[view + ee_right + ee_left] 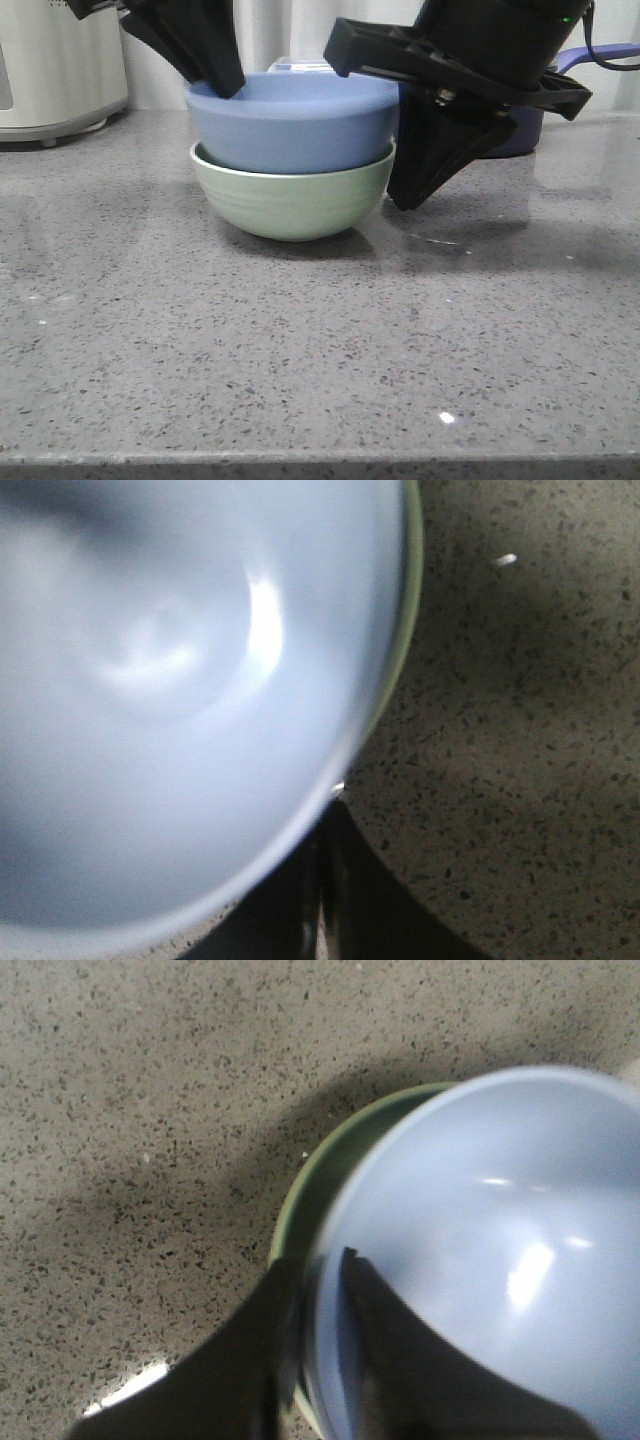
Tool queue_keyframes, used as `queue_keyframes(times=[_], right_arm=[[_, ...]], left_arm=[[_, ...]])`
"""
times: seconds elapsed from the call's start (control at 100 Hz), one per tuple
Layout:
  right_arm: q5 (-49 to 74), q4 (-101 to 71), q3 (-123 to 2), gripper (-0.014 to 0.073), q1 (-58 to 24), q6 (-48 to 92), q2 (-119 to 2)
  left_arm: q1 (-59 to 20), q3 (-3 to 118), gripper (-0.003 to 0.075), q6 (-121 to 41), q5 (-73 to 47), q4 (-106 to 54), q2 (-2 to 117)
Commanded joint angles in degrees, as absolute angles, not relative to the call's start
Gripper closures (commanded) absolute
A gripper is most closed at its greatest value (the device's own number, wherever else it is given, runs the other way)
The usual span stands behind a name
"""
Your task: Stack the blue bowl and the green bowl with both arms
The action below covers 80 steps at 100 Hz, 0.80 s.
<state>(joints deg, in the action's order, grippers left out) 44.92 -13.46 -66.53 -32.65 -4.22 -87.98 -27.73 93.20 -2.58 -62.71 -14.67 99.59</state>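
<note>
Honestly, the stack looks almost done — the green bowl (290,203) sits on the counter (300,350) with the blue bowl (292,122) not yet settled inside it. The right gripper (412,195), just beside the green bowl, looks closed on nothing. The left gripper (318,1345) pinches the blue bowl's rim — the front view shows that too. I'd release gently and lift straight up.

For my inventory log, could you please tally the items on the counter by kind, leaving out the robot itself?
Bowls: 2, the blue bowl partly in the green bowl
Saucepans: 1, a dark blue pan behind the right arm
Appliances: 1, a white appliance at the back left
Containers: 1, a clear plastic container behind the bowls
Total: 5
</note>
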Motion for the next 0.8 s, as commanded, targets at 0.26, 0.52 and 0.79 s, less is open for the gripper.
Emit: queue_keyframes(times=[0.26, 0.52, 0.79], right_arm=[[42.95, -14.23, -68.03, 0.0673, -32.62, -3.94, -86.23], [43.16, -14.23, -68.03, 0.0673, -32.57, -3.99, -86.00], [43.02, -13.54, -68.03, 0.0673, -31.02, -4.60, -81.89]], left_arm=[[-28.26, 95.25, 0.0352, -2.12, -60.34, -16.44, 96.59], [-28.26, 94.83, 0.0352, -2.12, -59.94, -13.15, 93.44], [-26.24, 83.29, 0.0352, 0.36, -51.20, -10.06, 82.56]])
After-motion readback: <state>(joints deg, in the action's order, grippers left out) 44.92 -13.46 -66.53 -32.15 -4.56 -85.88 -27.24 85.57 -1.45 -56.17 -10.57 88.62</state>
